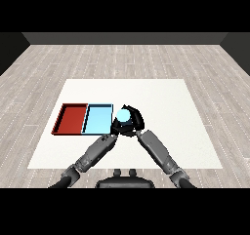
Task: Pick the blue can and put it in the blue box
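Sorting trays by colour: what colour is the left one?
Red tray, head view.

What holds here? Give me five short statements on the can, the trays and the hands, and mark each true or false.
1. The blue can lies inside the light blue tray. False: it is just right of that tray, held between the hands.
2. The red tray lies left of the light blue tray. True.
3. The right hand curls round the can. True.
4. The left hand rests on the red tray. False: it is by the can, right of both trays.
5. Both trays lie on the white table. True.
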You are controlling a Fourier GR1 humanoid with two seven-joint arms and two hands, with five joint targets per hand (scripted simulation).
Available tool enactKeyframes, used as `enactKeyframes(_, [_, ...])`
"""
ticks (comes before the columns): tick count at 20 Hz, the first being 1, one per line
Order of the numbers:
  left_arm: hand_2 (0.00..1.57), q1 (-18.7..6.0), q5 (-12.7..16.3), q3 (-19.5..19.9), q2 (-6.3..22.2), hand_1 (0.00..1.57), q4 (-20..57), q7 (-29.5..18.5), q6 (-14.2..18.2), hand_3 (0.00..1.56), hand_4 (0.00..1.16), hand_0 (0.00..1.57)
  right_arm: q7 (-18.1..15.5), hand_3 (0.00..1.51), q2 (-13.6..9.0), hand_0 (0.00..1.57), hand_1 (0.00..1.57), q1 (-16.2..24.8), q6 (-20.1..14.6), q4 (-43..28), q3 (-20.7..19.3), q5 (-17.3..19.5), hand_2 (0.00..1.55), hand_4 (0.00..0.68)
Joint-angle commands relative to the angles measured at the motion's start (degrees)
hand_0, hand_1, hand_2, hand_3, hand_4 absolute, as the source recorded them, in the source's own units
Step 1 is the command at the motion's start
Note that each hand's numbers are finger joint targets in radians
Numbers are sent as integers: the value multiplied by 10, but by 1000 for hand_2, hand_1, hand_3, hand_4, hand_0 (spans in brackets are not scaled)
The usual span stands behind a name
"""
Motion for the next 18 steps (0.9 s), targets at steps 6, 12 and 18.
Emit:
enactKeyframes(6, [0,-12,14,-20,-5,0,8,26,32,0,0,0,-8,1363,3,1446,1446,-50,-40,17,44,-43,1447,497])
enactKeyframes(12, [1571,-25,42,-41,-5,1571,5,35,128,1486,1149,1571,-20,1375,3,1424,1424,8,3,-11,23,-16,1459,513])
enactKeyframes(18, [1553,-35,13,-12,-5,1571,32,49,111,1456,1136,1571,-5,1378,-8,1423,1423,-14,21,-7,-4,-27,1457,531])
